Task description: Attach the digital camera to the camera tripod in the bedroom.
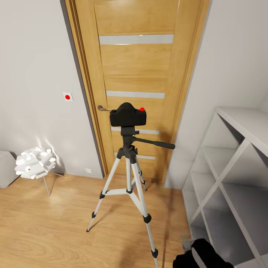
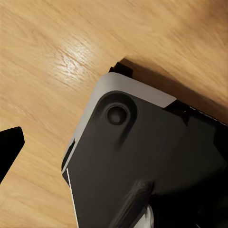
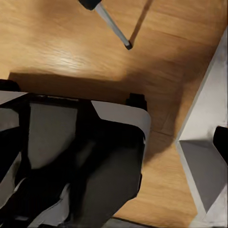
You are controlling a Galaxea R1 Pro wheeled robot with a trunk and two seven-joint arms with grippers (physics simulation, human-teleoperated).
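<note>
The black digital camera (image 1: 127, 116), with a red dot on top, sits upright on the head of the camera tripod (image 1: 128, 175), which stands on the wood floor in front of the oak door (image 1: 137, 67). The tripod's pan handle (image 1: 156, 143) points right. One silver leg and its black foot (image 3: 127, 45) show in the right wrist view. Both arms hang low, away from the tripod. A left fingertip (image 2: 9, 147) sits at the picture's edge over the floor, and a right fingertip (image 3: 221, 142) over the white shelving; nothing lies between the fingers.
White cube shelving (image 1: 230, 178) lines the right wall, close to the tripod's right leg. A white ball-shaped lamp (image 1: 35, 163) stands at the left. My dark base (image 2: 142, 161) is below both wrists. A black part of my right arm (image 1: 203, 255) shows at the bottom.
</note>
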